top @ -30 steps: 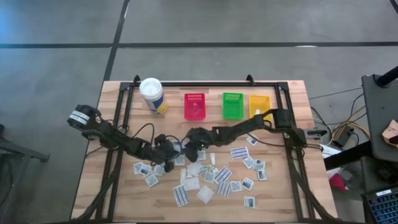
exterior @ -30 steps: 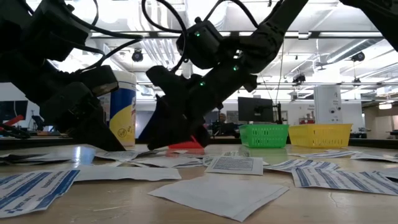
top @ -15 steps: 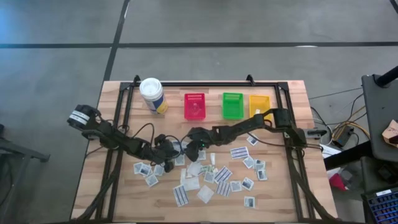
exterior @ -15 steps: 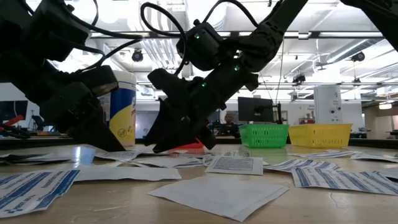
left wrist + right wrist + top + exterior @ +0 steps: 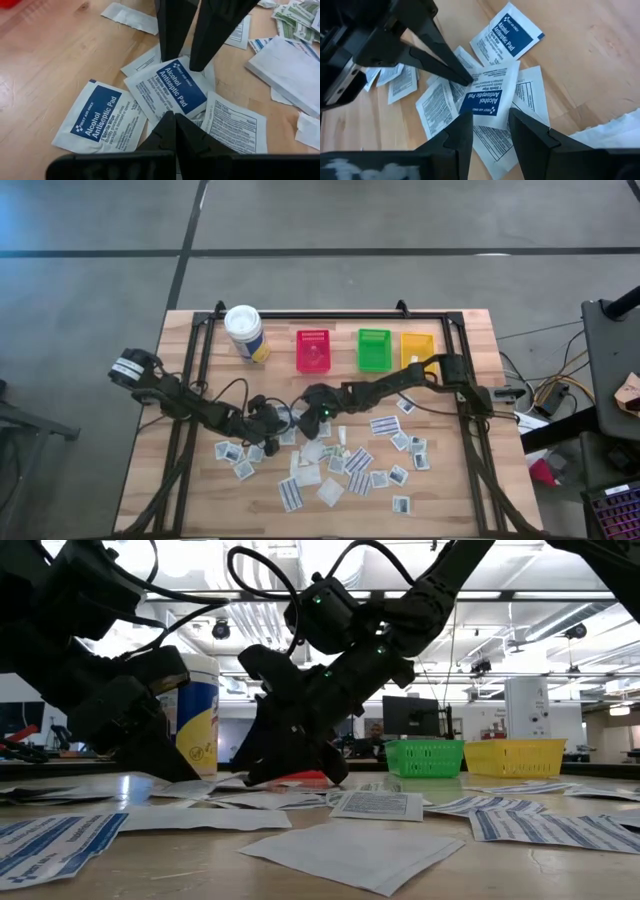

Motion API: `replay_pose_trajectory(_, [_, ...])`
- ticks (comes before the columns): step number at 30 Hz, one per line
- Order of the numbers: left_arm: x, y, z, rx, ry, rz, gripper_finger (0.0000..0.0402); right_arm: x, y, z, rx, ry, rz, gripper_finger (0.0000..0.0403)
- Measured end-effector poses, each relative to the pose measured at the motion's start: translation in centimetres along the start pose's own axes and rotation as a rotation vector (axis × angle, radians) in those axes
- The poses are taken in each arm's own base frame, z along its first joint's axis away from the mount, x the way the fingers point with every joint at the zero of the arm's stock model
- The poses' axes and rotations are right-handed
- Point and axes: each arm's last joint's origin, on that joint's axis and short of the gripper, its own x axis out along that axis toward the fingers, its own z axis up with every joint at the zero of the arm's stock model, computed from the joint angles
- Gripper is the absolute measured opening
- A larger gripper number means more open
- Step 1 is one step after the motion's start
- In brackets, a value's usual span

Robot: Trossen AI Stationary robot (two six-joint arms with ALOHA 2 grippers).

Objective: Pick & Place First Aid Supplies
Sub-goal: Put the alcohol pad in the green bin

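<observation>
Two grippers meet over one alcohol pad in the packet heap at mid-table; the right gripper is open, its fingers straddling the pad's near edge, the printed blue panel running away from it; the left gripper is shut, its joined tips resting at the opposite edge; the right arm looks better placed to pinch it, I judge

Your tabletop: light wooden planks, dark frame rails. Along the far edge you have a white canister with yellow label, then a red bin, green bin and yellow bin. Many first aid supplies lie scattered over your near half, some overlapping.
</observation>
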Motion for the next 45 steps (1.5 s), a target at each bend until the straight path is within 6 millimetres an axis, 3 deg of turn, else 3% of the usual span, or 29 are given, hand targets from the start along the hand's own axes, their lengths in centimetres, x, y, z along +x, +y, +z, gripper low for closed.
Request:
replay_pose_trajectory(10, [-0.01,-0.12,-0.01,0.048,0.014,-0.031,0.0000,-0.14,-0.40,0.41,0.030,0.067,0.081,0.0125])
replay_pose_trajectory(25, [-0.03,-0.26,-0.09,0.066,0.040,-0.076,0.0000,-0.12,-0.92,0.40,0.049,0.098,0.057,0.0123])
replay_pose_trajectory(45, [-0.04,-0.26,-0.12,-0.057,0.045,-0.071,0.0000,-0.02,-0.79,-0.16,0.142,0.125,0.029,0.0123])
